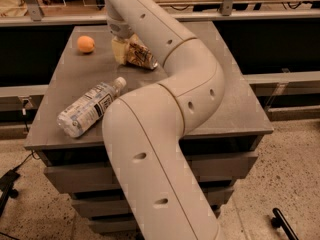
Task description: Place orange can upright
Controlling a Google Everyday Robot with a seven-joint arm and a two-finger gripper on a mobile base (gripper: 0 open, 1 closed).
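The orange can [141,57] lies on its side on the grey table [235,109], at the far middle, orange-brown and gold with a silver rim. My gripper [118,50] comes down from the arm [165,84] right at the can's left end and touches or nearly touches it. The arm hides part of the can's right side.
A round orange fruit [85,44] sits at the table's far left. A clear plastic water bottle [89,109] with a white label lies on its side at the front left. The big arm crosses the table's middle. A rail and shelf run behind the table.
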